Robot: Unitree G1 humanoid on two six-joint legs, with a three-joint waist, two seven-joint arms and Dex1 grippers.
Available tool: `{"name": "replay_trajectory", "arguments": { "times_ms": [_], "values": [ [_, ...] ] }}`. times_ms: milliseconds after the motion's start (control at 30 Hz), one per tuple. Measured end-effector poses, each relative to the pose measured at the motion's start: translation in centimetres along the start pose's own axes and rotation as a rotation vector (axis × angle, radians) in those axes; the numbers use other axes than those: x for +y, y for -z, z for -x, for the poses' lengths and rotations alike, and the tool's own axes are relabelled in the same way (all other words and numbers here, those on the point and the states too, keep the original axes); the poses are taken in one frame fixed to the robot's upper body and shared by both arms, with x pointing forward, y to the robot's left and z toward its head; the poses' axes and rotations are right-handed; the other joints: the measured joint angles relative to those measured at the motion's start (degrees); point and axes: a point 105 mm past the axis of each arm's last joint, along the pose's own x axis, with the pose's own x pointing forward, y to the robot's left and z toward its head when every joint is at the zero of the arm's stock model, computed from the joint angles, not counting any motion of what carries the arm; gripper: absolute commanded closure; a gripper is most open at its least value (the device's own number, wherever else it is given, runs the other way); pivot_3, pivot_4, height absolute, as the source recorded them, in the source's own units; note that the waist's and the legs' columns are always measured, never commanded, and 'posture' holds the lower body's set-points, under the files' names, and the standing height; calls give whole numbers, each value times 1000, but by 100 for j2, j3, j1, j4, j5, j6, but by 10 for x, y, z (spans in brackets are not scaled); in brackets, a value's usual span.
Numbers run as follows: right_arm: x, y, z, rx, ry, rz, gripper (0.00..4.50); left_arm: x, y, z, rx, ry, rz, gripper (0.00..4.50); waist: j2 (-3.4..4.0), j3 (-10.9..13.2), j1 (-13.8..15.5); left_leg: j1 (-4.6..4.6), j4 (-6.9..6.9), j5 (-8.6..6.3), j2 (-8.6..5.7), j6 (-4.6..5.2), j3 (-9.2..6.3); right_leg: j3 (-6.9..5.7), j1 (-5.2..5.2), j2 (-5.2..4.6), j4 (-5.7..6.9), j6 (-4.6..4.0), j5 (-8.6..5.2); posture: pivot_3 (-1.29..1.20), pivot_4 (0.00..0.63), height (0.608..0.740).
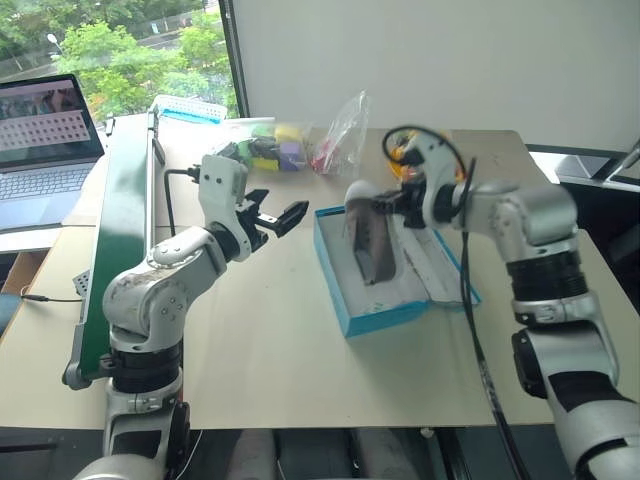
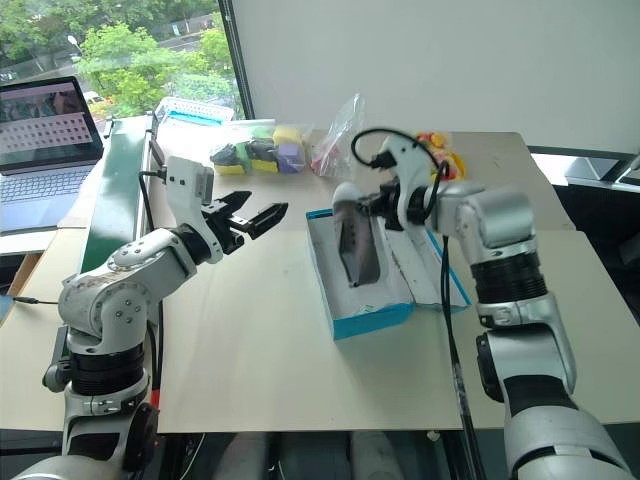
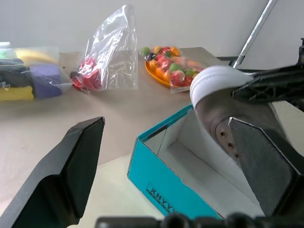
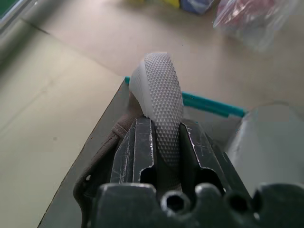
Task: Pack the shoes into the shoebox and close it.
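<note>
From the head camera we've got the right gripper [image 1: 392,203] pinching a shoe [image 1: 368,238] by its sole, tilted over the open shoebox [image 1: 372,318]; we reckon it could catch the wall and tip out. The left gripper [image 1: 270,218] hangs spread wide, holding nothing, beside the box. The right wrist view adds both fingers [image 4: 135,152] clamping the textured sole.

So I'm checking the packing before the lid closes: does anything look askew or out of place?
Yes. The shoe in the right claw stands steeply tilted over the open shoebox, toe high and heel down inside, not flat. The left claw hangs open beside the box, holding nothing.
</note>
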Motion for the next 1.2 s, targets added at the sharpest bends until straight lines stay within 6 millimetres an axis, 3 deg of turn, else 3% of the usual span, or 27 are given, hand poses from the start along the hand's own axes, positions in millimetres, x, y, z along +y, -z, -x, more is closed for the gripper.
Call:
{"name": "replay_trajectory", "arguments": {
  "times_ms": [167,500,667,733,767,933,1033,1067,1200],
  "values": [
    [-1,31,-15,117,42,61,4240,-2,-1,0,-10,-9,-5,0,0,0,2,0,1,0,-1,0,0,0,0,-1,0,0,0,0,150,740],
    [-9,41,-23,181,110,255,4240,0,1,5,-17,-40,-11,0,0,0,1,1,2,0,-1,0,-1,-1,1,-1,0,0,0,0,150,740],
    [-24,53,-30,218,176,350,4240,3,0,6,-22,-69,-14,0,0,0,10,4,2,0,-2,-1,-2,-1,5,-2,-1,0,0,0,150,740],
    [-25,55,-34,210,186,349,3248,3,0,6,-24,-76,-11,0,-1,-1,8,7,2,0,-2,-1,-2,-1,9,-2,0,0,0,0,150,740],
    [-25,56,-36,206,193,349,3091,3,0,6,-24,-77,-11,0,-1,-1,8,8,2,0,-2,-1,-2,-1,10,-2,0,0,0,0,150,740],
    [-21,62,-41,191,188,311,1335,5,-1,7,-28,-86,-10,0,-1,-1,6,8,3,1,-2,-2,-3,-1,9,-3,3,0,0,0,150,740],
    [-27,56,-40,178,240,365,234,5,-1,7,-28,-87,-9,0,-1,-1,8,8,2,1,-3,-2,-3,-1,7,-3,4,0,0,0,150,740],
    [-30,50,-39,167,273,402,28,5,-1,7,-28,-88,-10,0,-1,-1,7,8,3,1,-3,-2,-3,-1,7,-3,4,0,0,0,150,740],
    [-34,7,-33,64,358,505,28,5,-1,6,-28,-87,-10,0,-1,-1,-16,9,1,1,-3,-3,-3,1,6,-3,4,0,0,0,150,740]
  ]
}}
